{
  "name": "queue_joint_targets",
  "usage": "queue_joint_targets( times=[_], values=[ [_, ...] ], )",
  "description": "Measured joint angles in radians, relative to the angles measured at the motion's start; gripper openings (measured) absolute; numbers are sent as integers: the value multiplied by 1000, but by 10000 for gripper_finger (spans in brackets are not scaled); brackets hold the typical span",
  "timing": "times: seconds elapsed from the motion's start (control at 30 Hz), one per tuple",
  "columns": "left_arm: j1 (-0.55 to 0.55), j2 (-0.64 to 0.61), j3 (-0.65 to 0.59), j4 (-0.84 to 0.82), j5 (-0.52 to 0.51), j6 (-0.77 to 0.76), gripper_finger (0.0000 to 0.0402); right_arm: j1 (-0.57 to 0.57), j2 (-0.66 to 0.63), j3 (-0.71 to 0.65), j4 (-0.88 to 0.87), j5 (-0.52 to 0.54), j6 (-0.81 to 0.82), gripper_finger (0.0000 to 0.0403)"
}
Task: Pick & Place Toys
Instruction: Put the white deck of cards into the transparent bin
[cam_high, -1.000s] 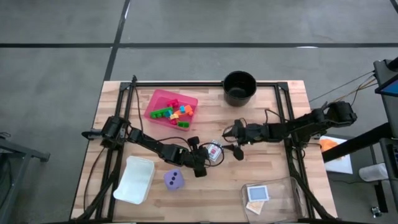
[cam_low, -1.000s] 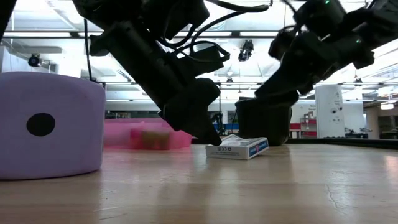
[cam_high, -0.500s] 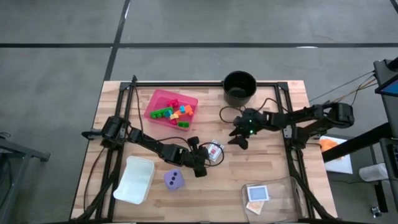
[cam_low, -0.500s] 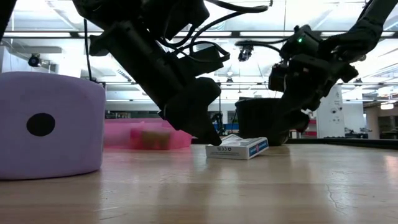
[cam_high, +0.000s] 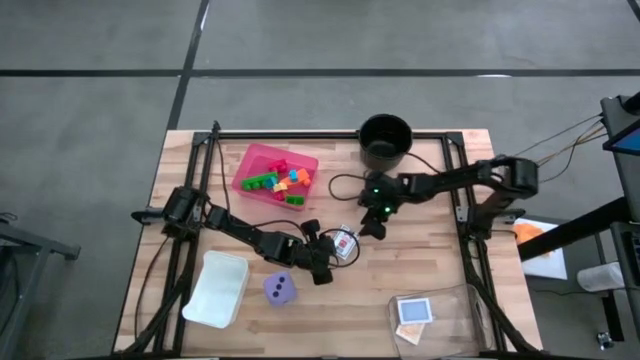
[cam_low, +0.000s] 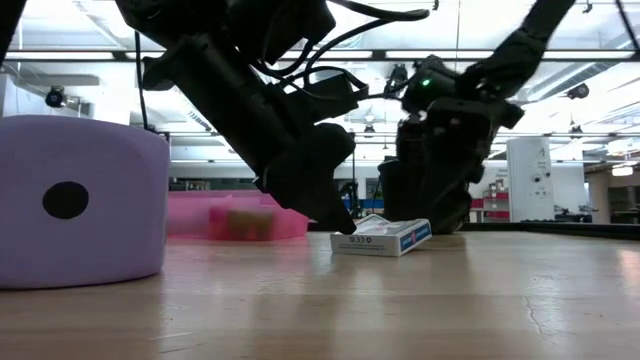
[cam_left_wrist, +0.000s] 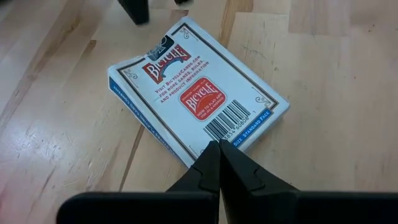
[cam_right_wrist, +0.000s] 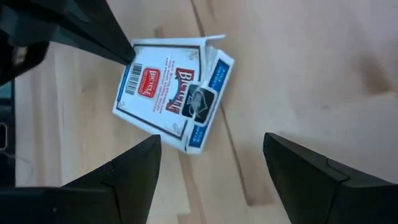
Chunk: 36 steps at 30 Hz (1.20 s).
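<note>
Card box (cam_high: 345, 243): white-red, flat on the bare table mid-board, between the two grippers.
Left gripper (cam_left_wrist: 219, 163): fingers pressed together, tips at the box's barcode edge, gripping nothing.
Right gripper (cam_right_wrist: 211, 165): fingers spread wide, above and just beside the box's flap end, apart from it.
Purple die (cam_high: 280, 290): beside the left arm, near the box.
Bricks (cam_high: 280, 181): heaped in pink tray (cam_high: 250, 161).

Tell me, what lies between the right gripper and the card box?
Only bare wood of the table. The right wrist view shows the right gripper open, the card box beyond its fingers, nothing between.
</note>
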<state>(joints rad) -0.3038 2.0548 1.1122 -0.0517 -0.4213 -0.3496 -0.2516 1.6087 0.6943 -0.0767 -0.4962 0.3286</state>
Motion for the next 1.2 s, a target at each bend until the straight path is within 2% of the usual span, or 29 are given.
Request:
queue_joint_targets(
  times=[0.33, 0.7, 0.87, 1.2],
  values=[
    [0, 2, -1, 0, 1, -14, 6, 6, 209, 131, -20, -153, -19, 283],
    [0, 6, -1, 3, -3, -15, 6, 44, 207, 167, -37, -137, -51, 274],
    [0, 6, -1, 3, -9, -18, 6, 73, 208, 171, -38, -92, -74, 229],
    [-2, 6, -1, 6, -18, -17, 6, 86, 208, 170, -33, -97, -122, 87]
  ],
)
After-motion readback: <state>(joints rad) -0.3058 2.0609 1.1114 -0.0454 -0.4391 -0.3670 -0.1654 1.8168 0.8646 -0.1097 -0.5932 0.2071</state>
